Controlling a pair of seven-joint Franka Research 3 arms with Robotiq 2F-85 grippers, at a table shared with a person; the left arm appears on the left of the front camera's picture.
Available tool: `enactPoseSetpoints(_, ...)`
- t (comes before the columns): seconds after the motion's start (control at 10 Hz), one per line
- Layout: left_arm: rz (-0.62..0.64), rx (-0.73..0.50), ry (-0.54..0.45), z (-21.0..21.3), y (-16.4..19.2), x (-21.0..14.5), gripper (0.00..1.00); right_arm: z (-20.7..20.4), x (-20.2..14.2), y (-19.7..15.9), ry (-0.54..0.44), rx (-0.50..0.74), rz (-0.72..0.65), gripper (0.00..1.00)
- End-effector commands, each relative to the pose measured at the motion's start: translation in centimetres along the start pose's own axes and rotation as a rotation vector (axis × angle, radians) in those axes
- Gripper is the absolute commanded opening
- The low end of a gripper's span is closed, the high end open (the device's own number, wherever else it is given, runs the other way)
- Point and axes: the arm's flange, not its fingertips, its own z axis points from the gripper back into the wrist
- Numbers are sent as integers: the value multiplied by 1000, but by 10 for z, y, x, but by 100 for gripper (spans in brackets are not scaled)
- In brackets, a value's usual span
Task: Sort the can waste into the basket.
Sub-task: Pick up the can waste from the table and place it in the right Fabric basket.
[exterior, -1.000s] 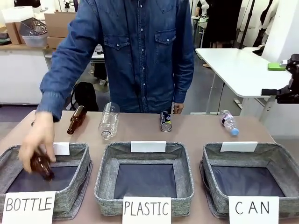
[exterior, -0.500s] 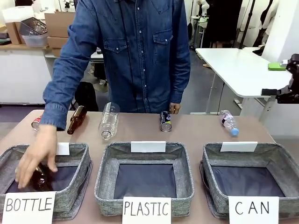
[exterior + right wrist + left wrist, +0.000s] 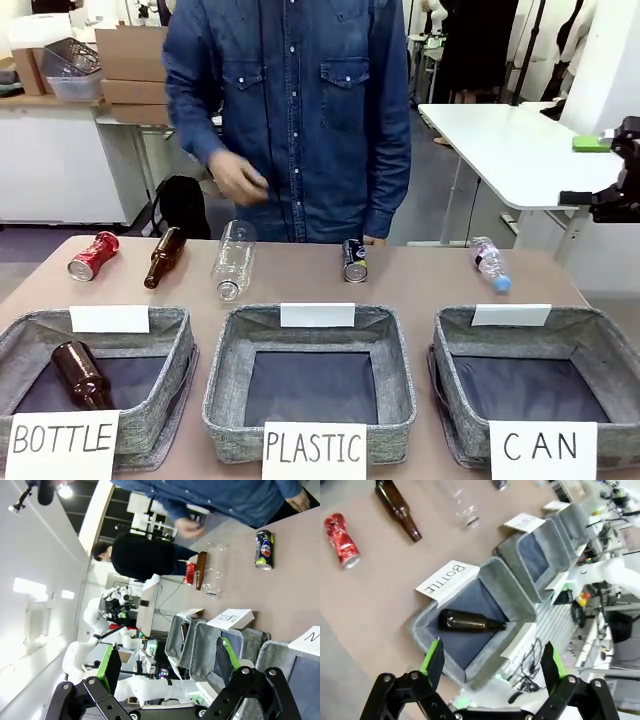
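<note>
I see left gripper and right gripper spread, empty. Beyond grey woven BOTTLE basket lies dented red metal can and beyond PLASTIC basket dark silver-ended can, latter probably on its side.

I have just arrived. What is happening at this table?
Waste is being sorted by kind. A brown bottle lies in the BOTTLE basket. The red can and the dark can lie on the table, not yet in the CAN basket. The person's hand is raised above the table. The left pincer and the right pincer are open and hold nothing.
</note>
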Motion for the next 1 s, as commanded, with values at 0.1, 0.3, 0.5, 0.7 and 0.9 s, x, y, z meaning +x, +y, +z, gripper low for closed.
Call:
enactPoseSetpoints(0.1, 47, 141, 103, -52, -9, 26, 100, -2, 3, 0, -12, 22, 28, 100)
enactPoseSetpoints(0.3, 90, 308, 88, -92, -5, 47, 100, -2, 3, 0, -12, 22, 28, 100)
enactPoseSetpoints(0.5, 134, 458, 63, -139, 12, 70, 100, -2, 3, 0, -12, 22, 28, 100)
enactPoseSetpoints(0.7, 164, 590, 70, -182, 44, 95, 100, -2, 3, 0, -12, 22, 28, 100)
enactPoseSetpoints(0.9, 169, 686, 82, -203, 82, 113, 100, -2, 3, 0, -12, 22, 28, 100)
